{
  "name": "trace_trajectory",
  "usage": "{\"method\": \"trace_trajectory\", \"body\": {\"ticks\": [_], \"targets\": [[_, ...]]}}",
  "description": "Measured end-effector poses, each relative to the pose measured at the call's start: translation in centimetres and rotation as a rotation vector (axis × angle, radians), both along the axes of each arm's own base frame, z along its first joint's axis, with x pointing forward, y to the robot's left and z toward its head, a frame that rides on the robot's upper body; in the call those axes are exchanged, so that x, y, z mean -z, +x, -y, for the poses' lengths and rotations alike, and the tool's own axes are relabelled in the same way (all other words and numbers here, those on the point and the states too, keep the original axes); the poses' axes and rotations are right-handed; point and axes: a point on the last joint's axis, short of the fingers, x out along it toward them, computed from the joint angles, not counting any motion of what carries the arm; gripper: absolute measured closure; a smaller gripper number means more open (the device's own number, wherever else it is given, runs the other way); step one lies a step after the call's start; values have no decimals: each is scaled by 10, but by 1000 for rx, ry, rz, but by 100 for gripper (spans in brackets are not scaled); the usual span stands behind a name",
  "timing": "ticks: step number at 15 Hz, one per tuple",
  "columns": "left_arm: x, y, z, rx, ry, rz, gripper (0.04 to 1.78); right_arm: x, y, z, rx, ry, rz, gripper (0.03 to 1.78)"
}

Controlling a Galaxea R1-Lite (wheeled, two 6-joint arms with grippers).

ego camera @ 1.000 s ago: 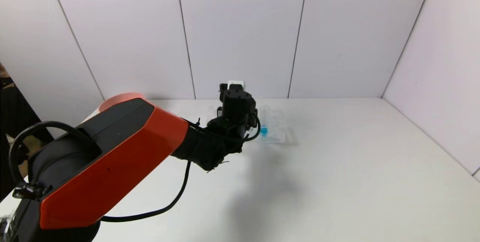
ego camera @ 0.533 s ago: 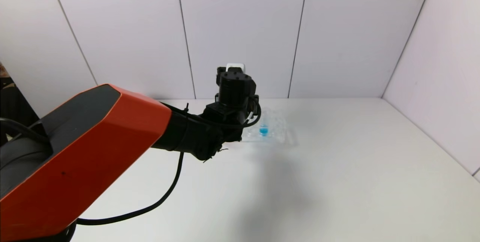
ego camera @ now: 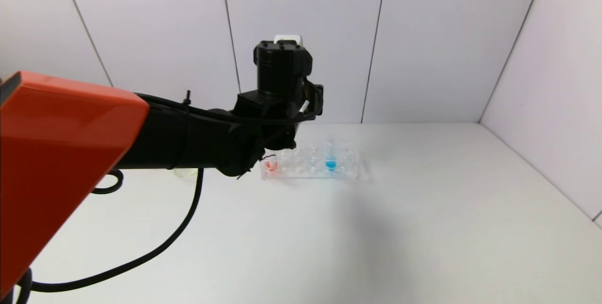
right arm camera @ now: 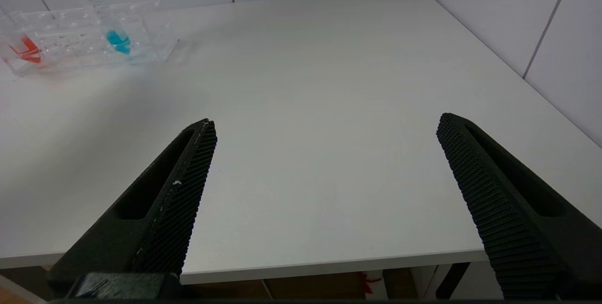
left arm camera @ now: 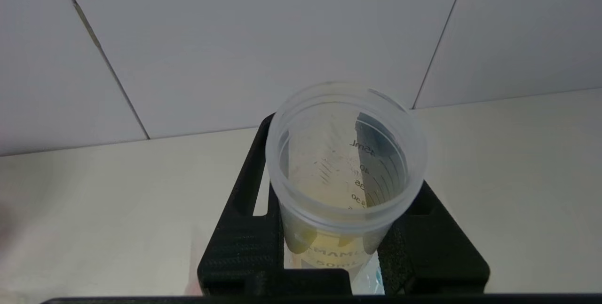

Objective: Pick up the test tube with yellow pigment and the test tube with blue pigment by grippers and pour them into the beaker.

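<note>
My left gripper (left arm camera: 345, 163) is shut on the test tube with yellow pigment (left arm camera: 345, 186), a clear graduated tube seen from its open mouth, with pale yellow liquid low inside. In the head view this gripper (ego camera: 281, 141) hangs above the left end of the rack, its fingers hidden behind the wrist. The test tube with blue pigment (ego camera: 330, 163) (right arm camera: 117, 40) stands upright in the clear rack (ego camera: 308, 170). My right gripper (right arm camera: 324, 125) is open over the table's near edge, holding nothing. I cannot make out the beaker for certain.
A red-orange-tipped tube (ego camera: 271, 165) (right arm camera: 26, 50) stands at the rack's left end. A pale rounded rim (ego camera: 186, 172) peeks out under my left arm; I cannot tell what it is. White walls close the table at the back and right.
My left arm has lifted and swung up with the tube in its grip. The rack's left end and the red-orange tube, covered before, now show.
</note>
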Motion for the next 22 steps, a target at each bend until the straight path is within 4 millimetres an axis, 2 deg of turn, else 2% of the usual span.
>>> {"method": "trace_trajectory", "body": {"ticks": [4, 7, 12, 15, 18, 22], "targets": [[-38, -17, -32, -32, 22, 36, 128, 0, 0, 0, 0, 0, 0, 10], [-52, -22, -71, -95, 22, 41, 128, 0, 0, 0, 0, 0, 0, 10], [-50, -23, -146, -200, 31, 14, 128, 0, 0, 0, 0, 0, 0, 10], [-46, -24, -185, -251, 24, 12, 128, 0, 0, 0, 0, 0, 0, 10], [-37, -22, -219, -293, 13, 22, 128, 0, 0, 0, 0, 0, 0, 10], [-26, -18, -254, -321, -13, -7, 128, 0, 0, 0, 0, 1, 0, 10]]}}
